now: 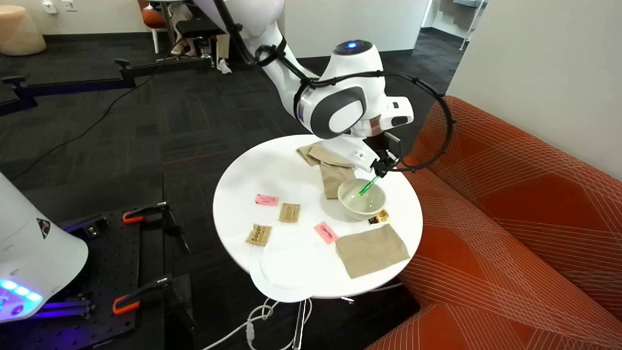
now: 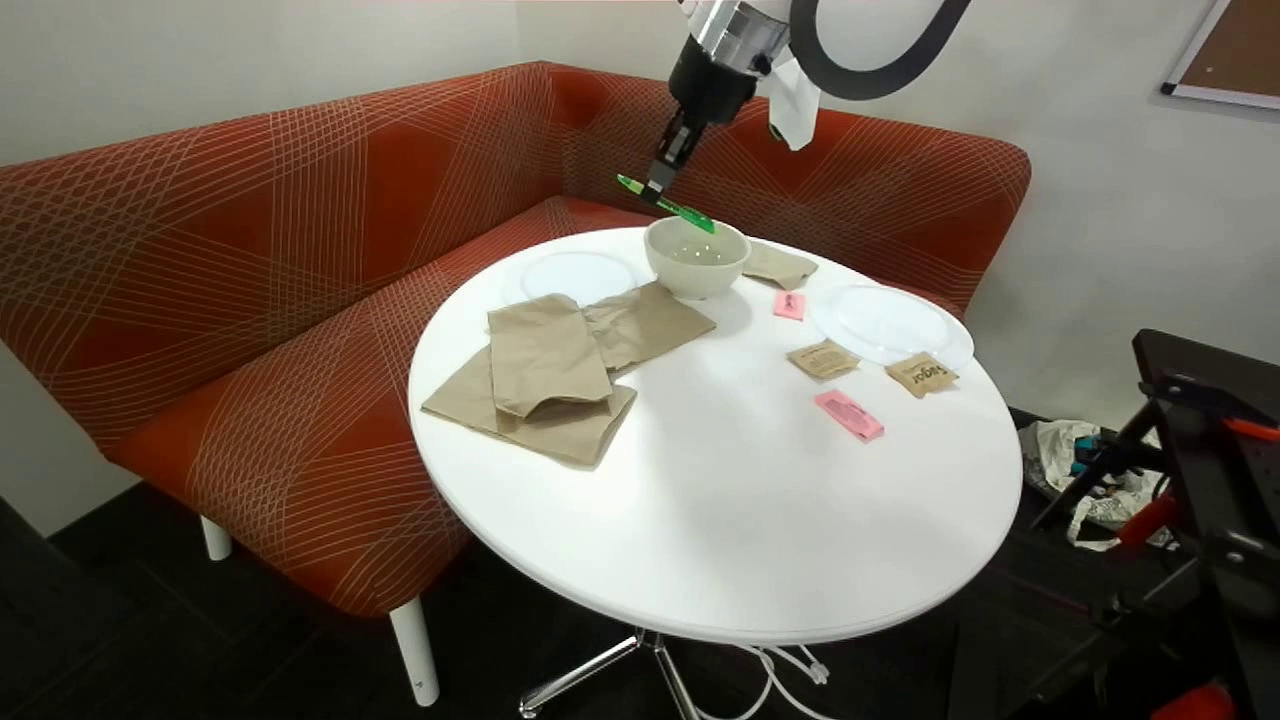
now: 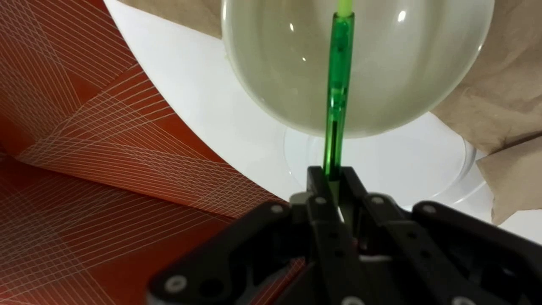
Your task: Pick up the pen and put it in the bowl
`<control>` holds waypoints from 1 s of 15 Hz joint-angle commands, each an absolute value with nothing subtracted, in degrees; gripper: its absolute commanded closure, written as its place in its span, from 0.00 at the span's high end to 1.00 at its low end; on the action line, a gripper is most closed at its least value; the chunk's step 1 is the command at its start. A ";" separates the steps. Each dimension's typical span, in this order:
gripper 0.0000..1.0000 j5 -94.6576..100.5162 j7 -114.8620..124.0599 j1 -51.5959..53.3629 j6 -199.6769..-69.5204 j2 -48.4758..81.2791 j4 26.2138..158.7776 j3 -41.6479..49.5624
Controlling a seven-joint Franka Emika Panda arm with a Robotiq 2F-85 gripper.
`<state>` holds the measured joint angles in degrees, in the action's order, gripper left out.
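The bright green pen (image 1: 370,184) is clamped in my gripper (image 1: 381,170), which is shut on it. It also shows in an exterior view (image 2: 692,214) and the wrist view (image 3: 339,84). The pen slants, with one end pointing down over the bowl's opening. The off-white bowl (image 1: 358,210) stands upright on the table, also seen in an exterior view (image 2: 692,275) and the wrist view (image 3: 394,76). My fingertips (image 2: 652,192) (image 3: 333,173) are above and just outside the bowl's rim. I cannot tell whether the pen's low end is below the rim.
The round white table (image 1: 243,180) holds tan napkins (image 2: 550,355), tan sugar packets (image 1: 259,234), pink packets (image 1: 325,232) and clear plates (image 2: 885,320). One clear plate (image 3: 394,169) lies beside the bowl. A red couch (image 1: 452,233) borders the table.
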<state>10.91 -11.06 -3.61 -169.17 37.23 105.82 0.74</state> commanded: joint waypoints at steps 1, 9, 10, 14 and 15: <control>0.03 10.25 -10.91 -4.09 -171.43 36.02 108.10 0.87; 0.75 10.40 -10.41 -4.38 -175.21 33.79 112.67 1.67; 0.82 10.45 -10.34 -4.30 -175.88 33.40 113.25 1.79; 1.00 10.39 -10.62 -4.71 -178.59 30.67 115.89 1.17; 1.00 10.41 -10.57 -4.63 -179.05 29.85 116.53 1.22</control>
<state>10.91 -10.93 -4.51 -176.92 34.29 112.09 1.38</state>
